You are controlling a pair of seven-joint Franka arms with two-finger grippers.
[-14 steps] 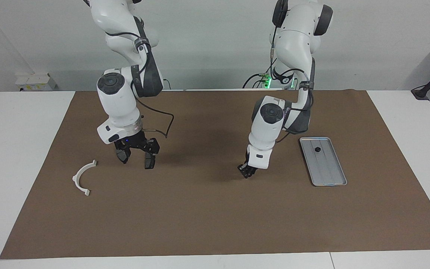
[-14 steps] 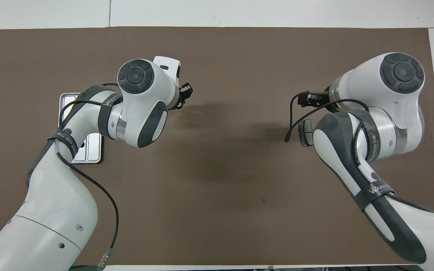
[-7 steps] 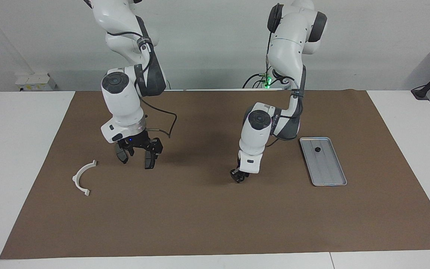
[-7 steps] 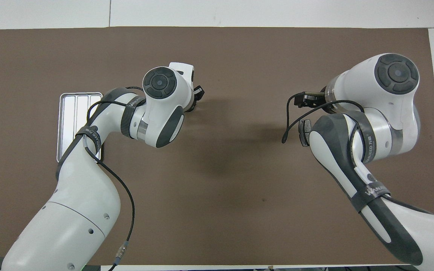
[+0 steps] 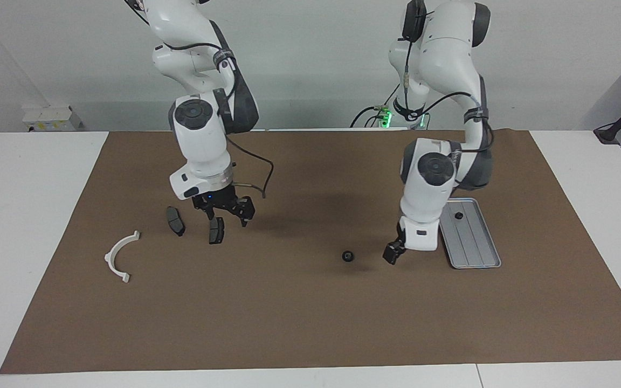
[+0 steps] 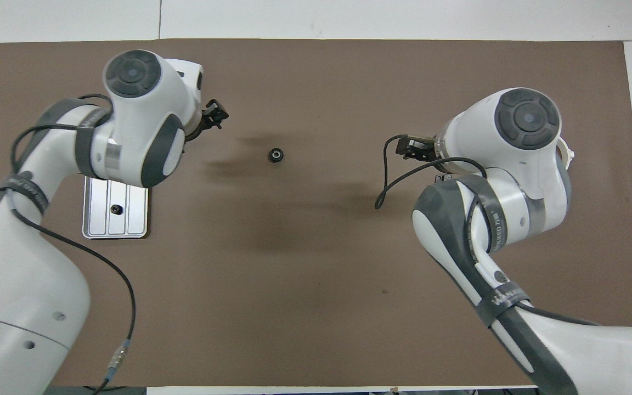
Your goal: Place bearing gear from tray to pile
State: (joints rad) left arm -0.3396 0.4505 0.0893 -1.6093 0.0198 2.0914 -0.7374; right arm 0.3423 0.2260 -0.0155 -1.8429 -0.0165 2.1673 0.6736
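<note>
A small black bearing gear [image 5: 348, 256] lies on the brown mat near its middle; it also shows in the overhead view [image 6: 276, 155]. My left gripper [image 5: 394, 253] [image 6: 214, 112] hangs open and empty just above the mat, between that gear and the silver ridged tray [image 5: 475, 248] [image 6: 135, 214]. A second small black part [image 5: 458, 215] [image 6: 114, 208] lies in the tray. The pile is the white half-ring bracket [image 5: 121, 256] and two dark brake pads [image 5: 174, 221] [image 5: 215, 230], toward the right arm's end. My right gripper [image 5: 224, 210] hangs open over the mat beside the pads.
The brown mat [image 5: 310, 312] covers most of the white table. In the overhead view the right arm hides the pads and most of the bracket [image 6: 568, 153]. A loose cable [image 5: 259, 183] loops from the right wrist.
My left gripper let go of the bearing gear on the mat and drew back toward the tray. My right gripper shifted from over the brake pads toward the table's middle, uncovering them.
</note>
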